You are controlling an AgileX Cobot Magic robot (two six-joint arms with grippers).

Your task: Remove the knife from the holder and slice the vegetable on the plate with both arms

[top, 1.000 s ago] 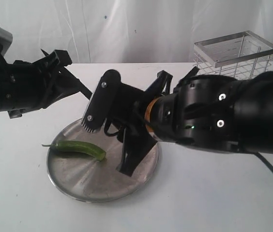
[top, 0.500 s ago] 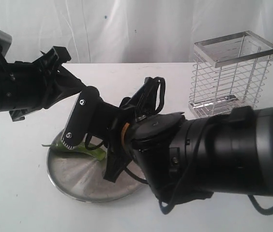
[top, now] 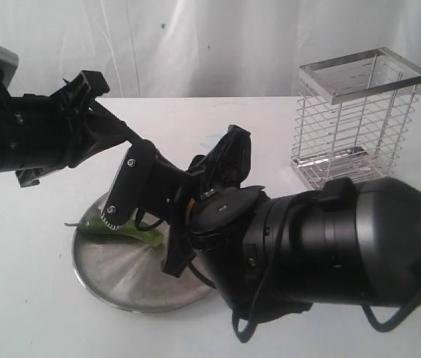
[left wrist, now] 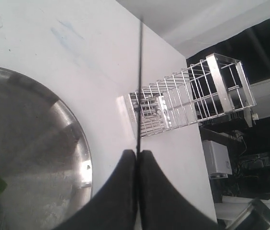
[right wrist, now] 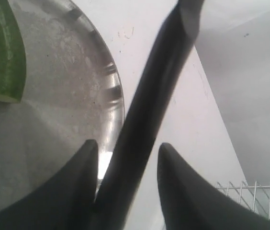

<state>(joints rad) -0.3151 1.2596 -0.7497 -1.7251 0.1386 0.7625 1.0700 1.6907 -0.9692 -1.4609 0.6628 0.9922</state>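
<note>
My left gripper (left wrist: 137, 153) is shut on the knife (left wrist: 140, 86), whose thin dark blade runs out from its fingertips above the table. In the exterior view the left gripper (top: 125, 133) hangs over the plate's (top: 113, 287) far rim. The green vegetable (top: 132, 236) lies on the plate's left half. My right gripper (top: 141, 242) stands open well above the plate, one finger (top: 125, 186) covering part of the vegetable. In the right wrist view the vegetable's cut end (right wrist: 5, 72) lies ahead of the right gripper (right wrist: 127, 143). A blurred dark bar crosses between its fingers; it is the knife.
The wire holder (top: 356, 119) stands at the back right of the white table, apart from both arms, and shows in the left wrist view (left wrist: 187, 100). The bulky right arm (top: 330, 246) fills the front right. A white curtain hangs behind.
The right gripper has turned a little but barely shifted, with jaws a little narrower. The left arm and knife have barely moved.
</note>
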